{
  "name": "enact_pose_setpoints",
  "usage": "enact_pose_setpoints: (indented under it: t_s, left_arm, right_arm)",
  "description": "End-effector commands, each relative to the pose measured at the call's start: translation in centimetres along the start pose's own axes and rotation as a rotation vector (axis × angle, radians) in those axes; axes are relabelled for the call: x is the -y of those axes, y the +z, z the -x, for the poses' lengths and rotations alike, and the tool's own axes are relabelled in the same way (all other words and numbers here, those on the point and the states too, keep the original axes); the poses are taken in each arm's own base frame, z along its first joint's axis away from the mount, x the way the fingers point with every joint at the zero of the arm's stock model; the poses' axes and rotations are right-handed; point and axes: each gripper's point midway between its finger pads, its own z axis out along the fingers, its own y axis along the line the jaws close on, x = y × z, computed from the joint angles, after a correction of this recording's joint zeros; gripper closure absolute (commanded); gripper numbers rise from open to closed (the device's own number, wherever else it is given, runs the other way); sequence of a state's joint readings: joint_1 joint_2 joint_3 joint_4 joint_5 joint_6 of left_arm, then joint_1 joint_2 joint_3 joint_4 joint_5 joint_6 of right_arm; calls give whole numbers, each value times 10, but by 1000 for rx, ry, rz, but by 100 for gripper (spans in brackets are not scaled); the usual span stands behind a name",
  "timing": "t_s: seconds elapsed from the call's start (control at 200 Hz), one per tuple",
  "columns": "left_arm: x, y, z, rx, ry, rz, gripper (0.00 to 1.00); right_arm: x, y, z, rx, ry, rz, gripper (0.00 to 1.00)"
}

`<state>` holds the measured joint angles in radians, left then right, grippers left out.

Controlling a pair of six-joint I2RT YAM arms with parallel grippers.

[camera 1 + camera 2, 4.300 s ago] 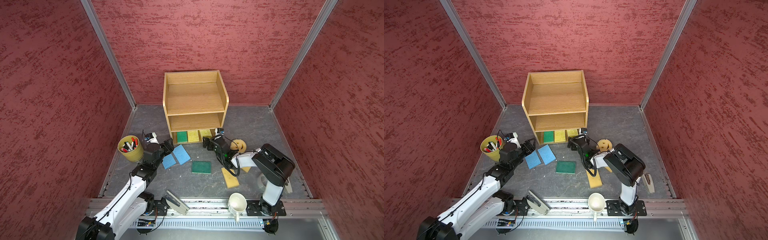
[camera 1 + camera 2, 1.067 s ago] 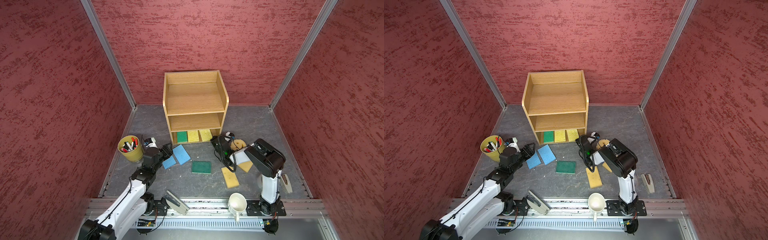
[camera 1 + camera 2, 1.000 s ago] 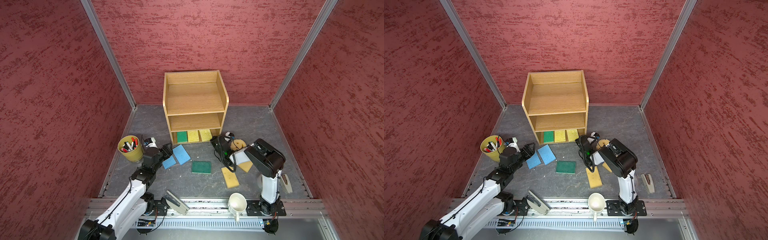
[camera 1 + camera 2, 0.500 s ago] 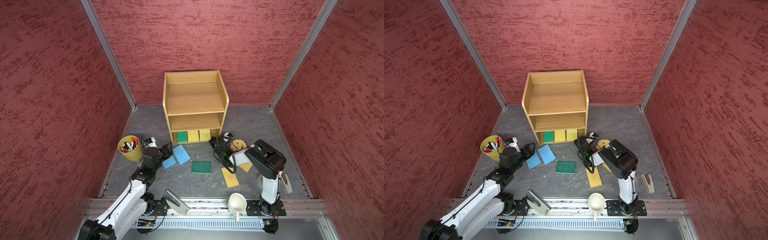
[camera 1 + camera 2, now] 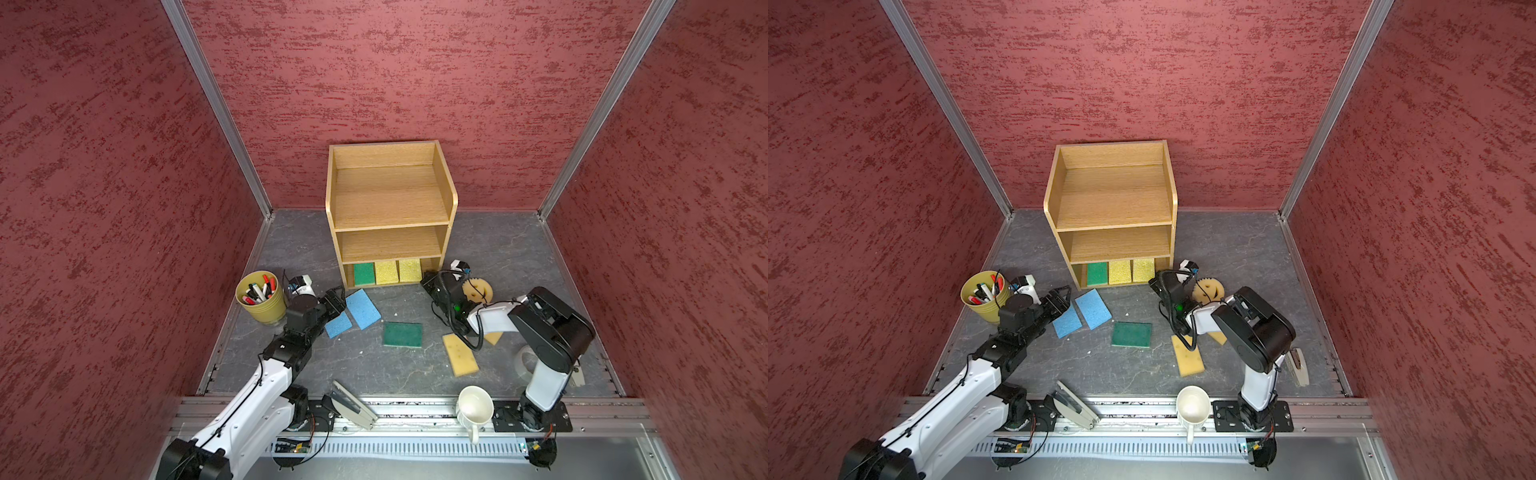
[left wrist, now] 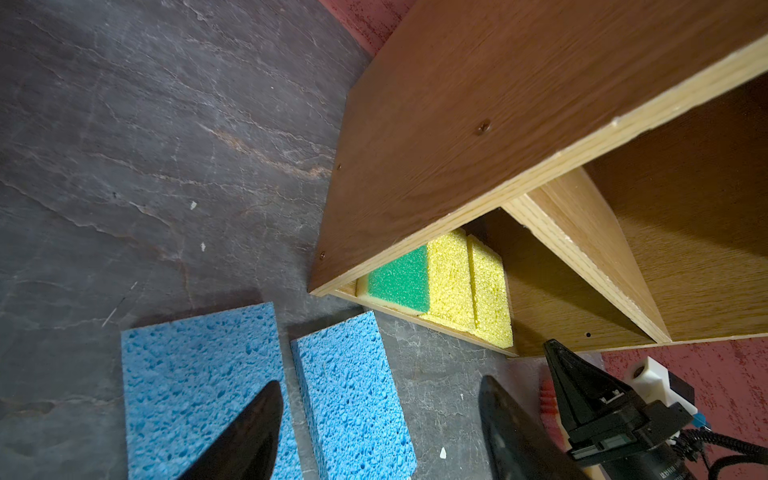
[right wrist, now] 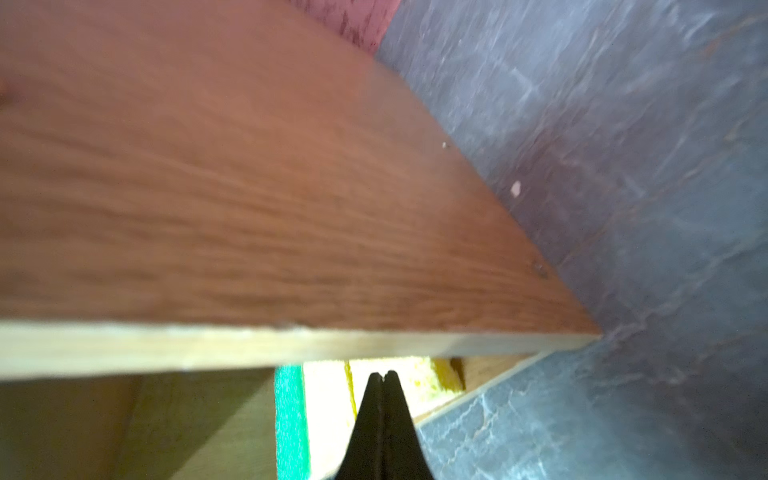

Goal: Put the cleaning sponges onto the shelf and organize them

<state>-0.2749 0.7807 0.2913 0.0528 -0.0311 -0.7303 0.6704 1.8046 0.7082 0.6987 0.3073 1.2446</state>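
Your left gripper [image 5: 336, 298] hangs with its jaws apart and empty, low over the floor, just near-left of the shelf [image 5: 390, 195]. The far blue sponge [image 5: 363, 309] lies flat just right of its tips. The near blue sponge [image 5: 340, 326] lies alongside, partly under the gripper. Note the governing relation: in both top views the far blue sponge's long axis slants from far-left to near-right, while the gripper points right and slightly far, so the axis lies across your approach line. In the left wrist view that sponge shows in the gap, with one of the fingers [image 6: 249, 432] over its neighbour (the wrist looks rolled, so expect to square it first). The right gripper [image 7: 381, 376], jaws together on nothing, sits at the shelf's near-right corner, well apart from both sponges. Use the left arm.
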Motion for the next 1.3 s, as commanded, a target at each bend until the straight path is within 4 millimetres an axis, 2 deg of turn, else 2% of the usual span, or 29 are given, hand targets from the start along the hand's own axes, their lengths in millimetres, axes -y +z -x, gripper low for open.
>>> enact_pose_setpoints:
  t_s: [0.0,0.15,0.396,0.651,1.072,1.292]
  left_arm:
    - [0,0,1,6,-16,-1,26]
    - [-2,0,0,0,-19,9,26]
    - [-5,1,-2,-8,-13,21,26]
    - [-4,0,-1,-9,-13,20,26]
    - [-3,1,-1,-13,-16,22,26]
    - [-3,0,-1,-16,-20,22,26]
  right_arm:
    - [-5,8,-19,-96,1,15,100]
    - [2,16,-31,-141,28,10,100]
    - [14,14,-39,-180,44,-32,100]
    - [26,19,-33,-155,64,-60,100]
    - [33,20,-20,-117,74,-63,100]
    - [29,13,-27,-166,76,-39,100]
